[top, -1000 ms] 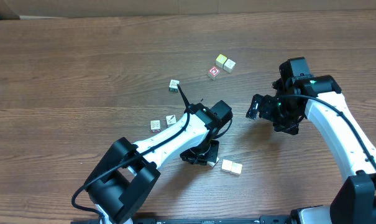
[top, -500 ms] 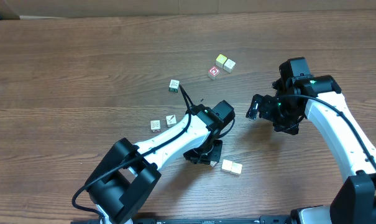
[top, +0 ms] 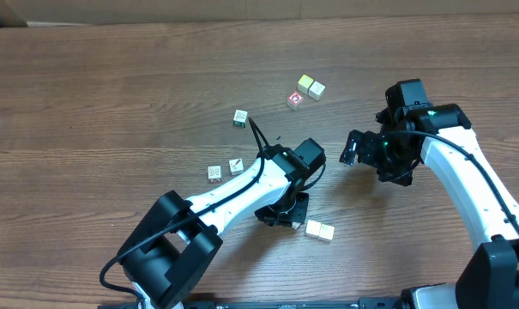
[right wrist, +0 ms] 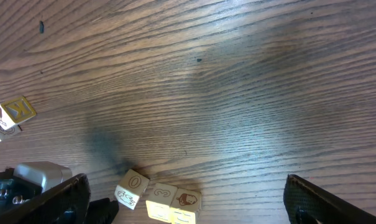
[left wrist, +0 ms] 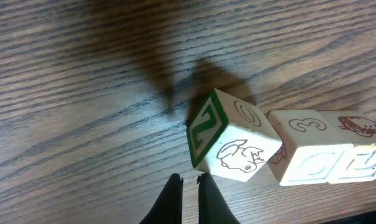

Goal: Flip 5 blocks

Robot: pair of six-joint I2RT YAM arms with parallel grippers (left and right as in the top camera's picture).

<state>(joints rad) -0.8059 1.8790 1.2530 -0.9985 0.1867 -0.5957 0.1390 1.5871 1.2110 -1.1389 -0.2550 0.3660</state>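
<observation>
**Overhead:** Blocks are scattered on the table. The left gripper is lowered near the middle of the edge by the arm bases. It is just beside a pair of pale blocks, and a third block is mostly hidden under it. Two more pale blocks are set left of that arm, nearer the table's middle. A green-marked cube and three coloured cubes are seen toward the far edge and are not counted for the task. The right gripper is held over bare wood on the right half, well apart from every block.

**Left wrist:** The fingers are pressed together and nothing is held. Their tips are just beside the skewed block; contact cannot be told. That block is turned out of line, with a green letter face and a rabbit drawing shown. It touches the block marked 3, which sits flush against the end block.

**Right wrist:** The jaws are spread wide with nothing between them. The same row of three is seen low in the view, and a block marked K at the left.

**Progress:** The skewed block is judged to be the one in hand, probably being nudged over. Finished flips cannot be counted from the faces shown, so most of the five are taken as possibly left.
</observation>
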